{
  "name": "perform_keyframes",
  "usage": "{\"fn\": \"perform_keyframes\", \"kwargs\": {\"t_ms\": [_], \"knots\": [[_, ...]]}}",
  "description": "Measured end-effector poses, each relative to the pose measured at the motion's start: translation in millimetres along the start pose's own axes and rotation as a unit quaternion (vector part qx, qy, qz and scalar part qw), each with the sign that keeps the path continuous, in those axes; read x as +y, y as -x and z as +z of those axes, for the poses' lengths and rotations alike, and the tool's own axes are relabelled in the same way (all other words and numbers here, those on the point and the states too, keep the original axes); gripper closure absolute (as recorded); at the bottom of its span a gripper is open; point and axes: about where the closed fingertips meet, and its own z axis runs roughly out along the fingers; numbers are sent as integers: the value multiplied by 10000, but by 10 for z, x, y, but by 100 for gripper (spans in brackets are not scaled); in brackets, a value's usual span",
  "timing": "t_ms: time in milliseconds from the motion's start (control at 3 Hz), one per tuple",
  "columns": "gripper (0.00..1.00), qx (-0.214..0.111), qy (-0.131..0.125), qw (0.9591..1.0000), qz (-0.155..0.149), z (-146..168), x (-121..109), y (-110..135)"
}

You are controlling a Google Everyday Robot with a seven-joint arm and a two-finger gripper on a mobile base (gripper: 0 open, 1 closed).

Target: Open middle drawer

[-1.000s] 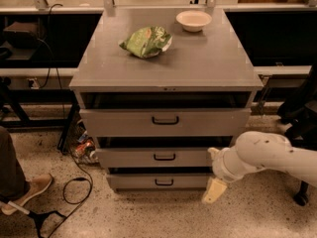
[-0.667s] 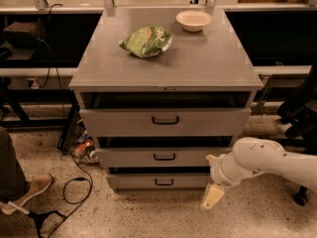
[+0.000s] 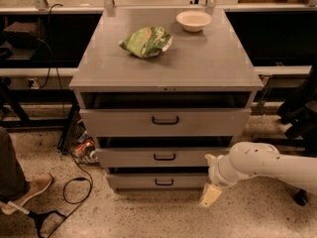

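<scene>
The middle drawer (image 3: pixel 163 157) is the grey front of medium height with a small black loop handle (image 3: pixel 164 156), between the taller top drawer (image 3: pixel 165 121) and the shorter bottom drawer (image 3: pixel 157 181). A dark gap shows above its front. My gripper (image 3: pixel 210 190) is at the end of the white arm (image 3: pixel 262 165), which comes in from the right. It hangs low by the cabinet's front right corner, right of the middle and bottom drawer fronts and apart from the handle.
On the grey cabinet top (image 3: pixel 198 63) lie a green bag (image 3: pixel 146 41) and a white bowl (image 3: pixel 193 20). A person's foot (image 3: pixel 25 192) and black cables (image 3: pixel 74 187) are on the speckled floor at the left. Dark shelving stands behind.
My gripper has moved slightly left and down beside the lower drawers. The drawers have not moved.
</scene>
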Motion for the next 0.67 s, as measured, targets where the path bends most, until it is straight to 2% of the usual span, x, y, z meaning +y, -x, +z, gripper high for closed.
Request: {"fn": "perform_keyframes", "kwargs": {"t_ms": [333, 667], "knots": [[0, -181, -216, 9995, -111, 230, -185, -52], [0, -513, -444, 9972, -323, 485, -392, -44]]}}
